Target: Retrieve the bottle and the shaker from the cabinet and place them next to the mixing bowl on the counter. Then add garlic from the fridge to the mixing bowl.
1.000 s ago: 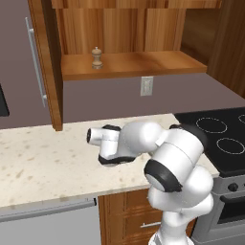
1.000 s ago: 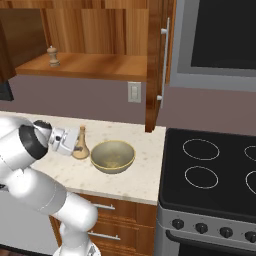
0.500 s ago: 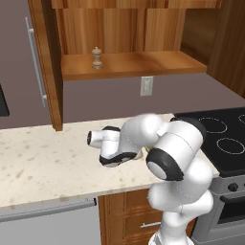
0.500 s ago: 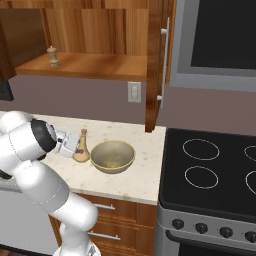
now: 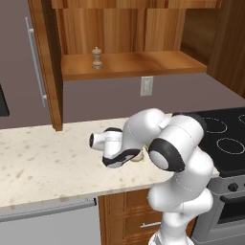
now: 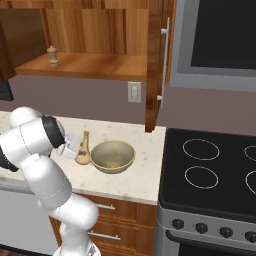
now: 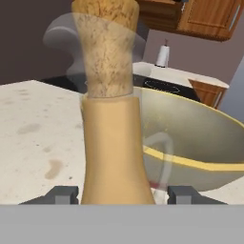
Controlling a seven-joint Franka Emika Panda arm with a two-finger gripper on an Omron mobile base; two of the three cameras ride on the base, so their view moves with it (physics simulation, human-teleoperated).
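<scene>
Bottle (image 7: 113,143) seen upright at centre-left of hand view, cork stopper on top, tan body below, standing on speckled counter (image 7: 33,138). Mixing bowl (image 7: 200,143) just beside it at right of frame, yellow band along its rim, a little apart from the bottle as far as could be judged. Gripper (image 7: 118,194) at bottom centre, dark fingertips (image 7: 62,194) spread either side of bottle base; contact with the glass could not be told, so grip or release left undecided.

In right base view, bottle (image 6: 84,149) at left-centre on counter (image 6: 135,175), bowl (image 6: 112,156) right next to it, gripper (image 6: 74,148) at the bottle's left side, mostly hidden behind white arm. Shaker (image 6: 52,56) at upper left, upright on open cabinet shelf (image 6: 95,66).

In left base view, shaker (image 5: 97,58) at upper centre-left on shelf (image 5: 143,62), hand low over counter (image 5: 43,162) at centre frame.
</scene>
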